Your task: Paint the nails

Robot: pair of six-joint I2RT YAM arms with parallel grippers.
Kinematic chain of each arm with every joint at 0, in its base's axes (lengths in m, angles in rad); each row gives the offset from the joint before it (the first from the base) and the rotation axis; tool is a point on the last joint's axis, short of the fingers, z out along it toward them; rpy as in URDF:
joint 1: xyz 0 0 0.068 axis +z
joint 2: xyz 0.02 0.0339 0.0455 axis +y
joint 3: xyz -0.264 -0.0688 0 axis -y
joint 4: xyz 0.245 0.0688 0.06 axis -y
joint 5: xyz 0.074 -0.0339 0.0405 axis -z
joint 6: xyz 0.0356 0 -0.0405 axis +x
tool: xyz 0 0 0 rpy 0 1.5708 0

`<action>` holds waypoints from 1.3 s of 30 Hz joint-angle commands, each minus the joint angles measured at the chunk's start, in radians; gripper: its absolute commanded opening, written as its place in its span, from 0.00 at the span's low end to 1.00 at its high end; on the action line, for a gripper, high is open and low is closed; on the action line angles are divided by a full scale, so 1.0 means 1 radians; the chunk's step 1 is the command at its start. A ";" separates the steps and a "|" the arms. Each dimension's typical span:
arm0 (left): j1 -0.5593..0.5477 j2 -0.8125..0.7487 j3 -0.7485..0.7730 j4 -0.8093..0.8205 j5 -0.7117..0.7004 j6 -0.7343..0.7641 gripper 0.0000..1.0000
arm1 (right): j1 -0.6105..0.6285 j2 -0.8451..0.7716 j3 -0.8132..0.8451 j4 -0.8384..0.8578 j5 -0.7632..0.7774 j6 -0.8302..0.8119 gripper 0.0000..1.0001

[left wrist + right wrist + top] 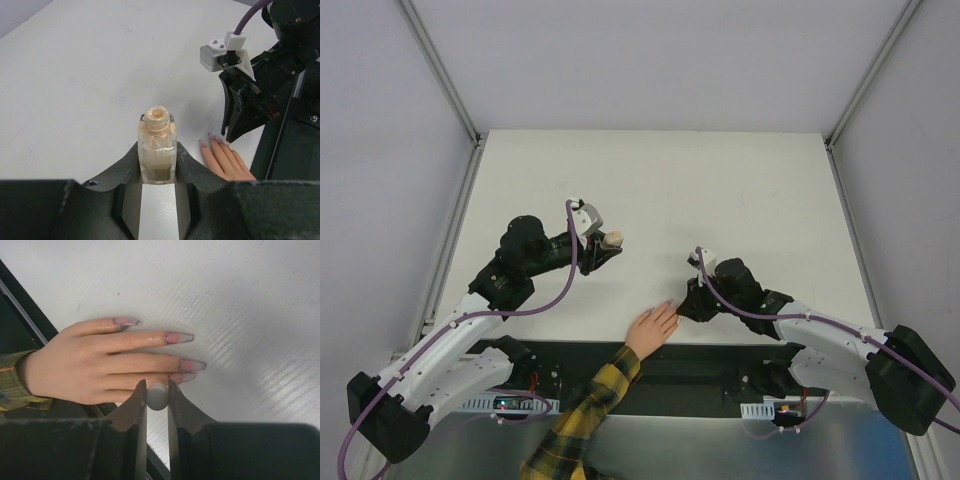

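Your right tool is closed to a narrow gap on a small white rounded piece, pinched between both fingertips; you cannot tell from the wrist view what lies below that piece. Directly ahead of the tool tips a light-skinned hand lies flat, palm down, on the white tabletop, with its fingers stretched out and slightly spread. The nails are long and pale pinkish-lilac with darker edges. The nearest one sits just beyond the tool's fingertips, and the others fan away from the tool in sequence. A yellow-and-black plaid sleeve covers the wrist, on the far side of the hand from the nails. In the overhead view the right tool points down at the fingertips of the hand, which reaches in from the near edge between the two arm bases. Your left tool stands well apart to the left of the hand and grips a small beige bottle by its flat sides. The bottle is upright, its threaded neck is uncapped, and it holds pale beige liquid. From the left wrist camera you see the right tool beyond the bottle, its tips poised over the nails.
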 commanded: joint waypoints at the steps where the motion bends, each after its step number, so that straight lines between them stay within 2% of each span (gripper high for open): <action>1: 0.011 -0.003 0.016 0.046 0.026 -0.010 0.00 | 0.001 0.000 -0.004 0.023 0.017 0.016 0.00; 17: 0.011 0.000 0.015 0.046 0.026 -0.010 0.00 | 0.001 -0.047 -0.016 -0.013 0.137 0.085 0.00; 25: 0.011 -0.003 0.016 0.046 0.029 -0.010 0.00 | 0.001 -0.165 -0.036 -0.060 0.079 0.095 0.00; 30: 0.011 -0.003 0.017 0.046 0.027 -0.013 0.00 | 0.003 -0.096 -0.053 0.007 0.033 0.149 0.00; 39: 0.011 -0.001 0.018 0.046 0.032 -0.013 0.00 | 0.003 -0.098 -0.085 0.072 0.036 0.178 0.00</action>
